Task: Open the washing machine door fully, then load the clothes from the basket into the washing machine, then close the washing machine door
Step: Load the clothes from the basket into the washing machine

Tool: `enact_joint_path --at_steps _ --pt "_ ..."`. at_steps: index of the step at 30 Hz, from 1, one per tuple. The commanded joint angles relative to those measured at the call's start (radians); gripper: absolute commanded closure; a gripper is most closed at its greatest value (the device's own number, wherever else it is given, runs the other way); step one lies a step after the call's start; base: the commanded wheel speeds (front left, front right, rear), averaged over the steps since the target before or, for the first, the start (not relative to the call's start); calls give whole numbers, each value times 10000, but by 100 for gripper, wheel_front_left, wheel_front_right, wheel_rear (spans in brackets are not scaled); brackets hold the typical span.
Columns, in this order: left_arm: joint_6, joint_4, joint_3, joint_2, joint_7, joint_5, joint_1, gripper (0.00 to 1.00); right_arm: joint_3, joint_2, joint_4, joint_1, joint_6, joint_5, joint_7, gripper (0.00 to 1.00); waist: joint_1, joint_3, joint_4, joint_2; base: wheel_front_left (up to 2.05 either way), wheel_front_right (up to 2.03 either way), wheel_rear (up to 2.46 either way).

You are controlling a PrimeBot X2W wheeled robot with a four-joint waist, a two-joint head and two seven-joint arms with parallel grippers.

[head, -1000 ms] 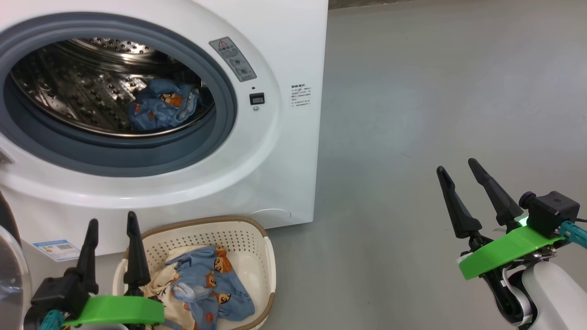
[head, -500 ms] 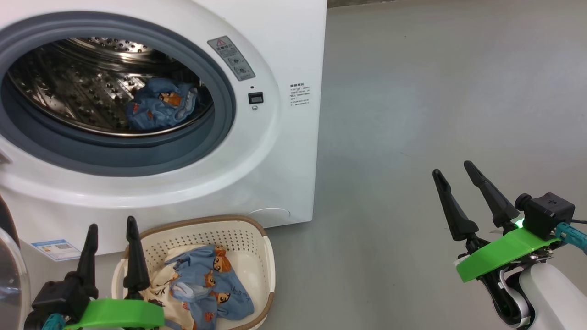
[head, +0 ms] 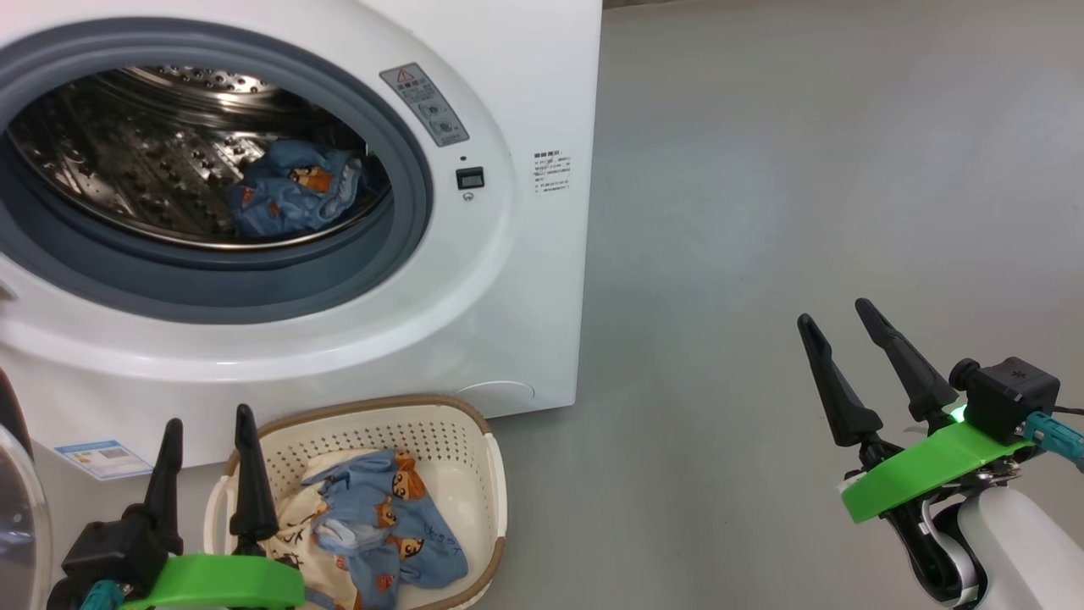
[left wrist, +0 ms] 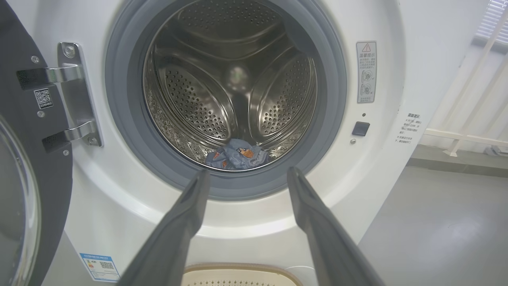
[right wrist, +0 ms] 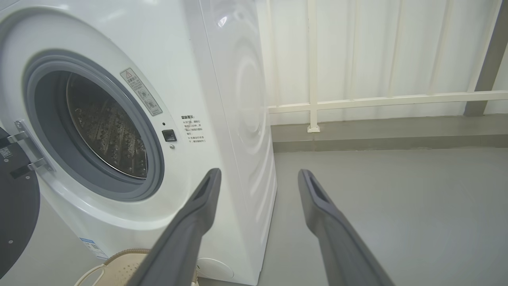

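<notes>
— Though spread wide and empty, well placed: left gripper [head: 209, 417] at the left rim of the basket [head: 406, 440], fingers pointing up toward the washing machine [head: 525, 296].
— And the clothes [head: 381, 525]?
— Heaped in the basket, just right of that gripper's inner finger. Cream cloth [head: 292, 529] underneath on the left, blue printed fabric [head: 389, 517] on top, stretched diagonally from far-left to near-right.
— Right gripper [head: 834, 312]?
— Equally wide, equally empty, well apart over bare floor [head: 762, 169] on the right. Clearly the farther of the two.
— So reach with the left?
— Probably. Calls for a tilt downward and a small shift right, jaws set across the bundle's long line rather than along it.
— Then where?
— Up and forward into the drum [left wrist: 238, 79], above and behind the basket, one blue piece [head: 292, 186] lying inside. Washing machine door [left wrist: 24, 190] swung out to the left, seemingly clear of that path.
</notes>
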Motion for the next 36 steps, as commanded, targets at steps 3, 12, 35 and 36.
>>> enact_joint_path --at_steps 3,12,35,36 --pt "61 -118 298 98 -65 113 -255 0 155 -202 -216 59 58 71 -80 0 0 79 21 0 0 0 0" --pt "97 14 277 89 -65 100 -378 0 188 -222 -253 16 58 121 -80 0 0 294 50 0 0 0 0" --pt "133 1603 -90 111 52 23 -1646 0 226 -394 -648 -497 58 391 -80 0 0 2198 99 0 0 0 0" --pt "133 1603 -90 111 52 23 -1646 0 226 -394 -648 -497 58 391 -80 0 0 2198 99 0 0 0 0"
